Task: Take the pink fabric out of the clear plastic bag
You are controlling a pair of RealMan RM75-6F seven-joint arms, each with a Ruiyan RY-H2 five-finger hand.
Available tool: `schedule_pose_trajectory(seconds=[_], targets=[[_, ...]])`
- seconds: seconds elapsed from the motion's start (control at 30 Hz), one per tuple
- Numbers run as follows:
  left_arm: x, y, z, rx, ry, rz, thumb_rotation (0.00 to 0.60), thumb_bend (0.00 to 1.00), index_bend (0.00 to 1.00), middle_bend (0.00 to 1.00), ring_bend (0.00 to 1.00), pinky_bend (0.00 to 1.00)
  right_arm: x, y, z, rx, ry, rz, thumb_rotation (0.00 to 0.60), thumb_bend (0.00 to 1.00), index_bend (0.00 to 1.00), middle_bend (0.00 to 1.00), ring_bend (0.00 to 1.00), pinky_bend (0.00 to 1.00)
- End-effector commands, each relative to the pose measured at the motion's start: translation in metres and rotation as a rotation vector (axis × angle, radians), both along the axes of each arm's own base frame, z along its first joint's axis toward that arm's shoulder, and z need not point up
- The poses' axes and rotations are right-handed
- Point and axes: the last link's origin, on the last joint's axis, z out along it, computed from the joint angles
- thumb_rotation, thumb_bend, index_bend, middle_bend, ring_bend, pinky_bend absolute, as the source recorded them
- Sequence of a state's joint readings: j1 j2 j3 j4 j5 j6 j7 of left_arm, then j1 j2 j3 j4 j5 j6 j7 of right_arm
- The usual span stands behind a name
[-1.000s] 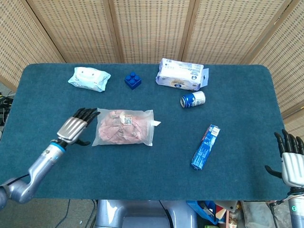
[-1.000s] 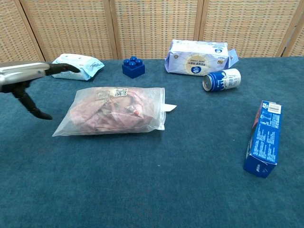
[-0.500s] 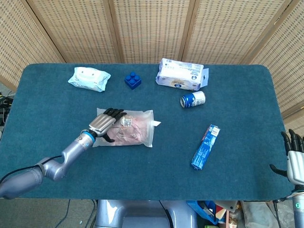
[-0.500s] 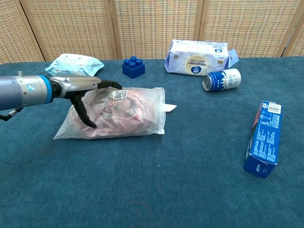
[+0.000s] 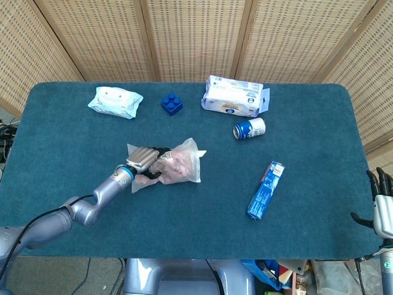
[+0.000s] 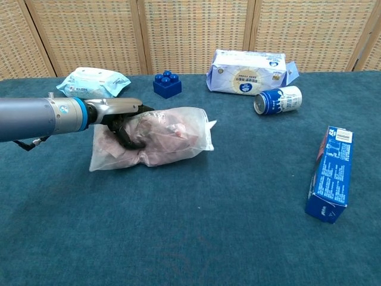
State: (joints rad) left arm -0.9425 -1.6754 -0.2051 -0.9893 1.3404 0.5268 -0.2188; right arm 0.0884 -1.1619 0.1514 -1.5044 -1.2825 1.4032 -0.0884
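The clear plastic bag lies bunched up near the middle of the blue table, with the pink fabric inside it. My left hand grips the bag's left part, fingers curled into the plastic. The bag's right end stands lifted and crumpled. My right hand shows at the lower right edge of the head view, off the table, fingers apart and holding nothing. The chest view does not show it.
A wipes pack sits at the back left, a blue toy block beside it, a white-blue packet at the back, a blue can right of centre, and a blue box at the right.
My left hand moved right from beside the bag onto it and closed on it. The bag went from flat to bunched and shifted right. My right hand shifted slightly right at the frame edge.
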Motion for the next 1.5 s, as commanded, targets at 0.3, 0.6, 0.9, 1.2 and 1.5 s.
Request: schedule_pose_trajectory(seconds=[0.3,0.6,0.9,1.2,1.5], targets=[[0.001,-0.015,0.022,0.224,-0.354,-0.160,0.600,0.59,0.61,0.57,0.57,0.64,0.003,-0.002,-0.002,-0.004,-0.044,0.020,0.600,0.00,0.00,0.00,0.00,0.00],[0.013,-0.028,0.033,0.333,-0.600,-0.357,0.600,0.59,0.62,0.57,0.57,0.64,0.021,-0.030,0.025,0.040,-0.280,0.133,0.600,0.00,0.06,0.00,0.00,0.00],[0.044,-0.030,0.027,0.347,-0.704,-0.494,0.600,0.59,0.62,0.57,0.57,0.64,0.065,-0.077,0.062,0.155,-0.511,0.223,0.600,0.00,0.24,0.00,0.00,0.00],[0.070,-0.025,0.025,0.340,-0.693,-0.586,0.600,0.59,0.62,0.57,0.57,0.64,0.112,-0.122,0.067,0.263,-0.731,0.233,0.600,0.00,0.33,0.00,0.00,0.00],[0.093,-0.017,0.017,0.345,-0.666,-0.608,0.600,0.59,0.62,0.57,0.57,0.64,0.134,-0.141,0.052,0.332,-0.817,0.250,0.600,0.00,0.37,0.00,0.00,0.00]])
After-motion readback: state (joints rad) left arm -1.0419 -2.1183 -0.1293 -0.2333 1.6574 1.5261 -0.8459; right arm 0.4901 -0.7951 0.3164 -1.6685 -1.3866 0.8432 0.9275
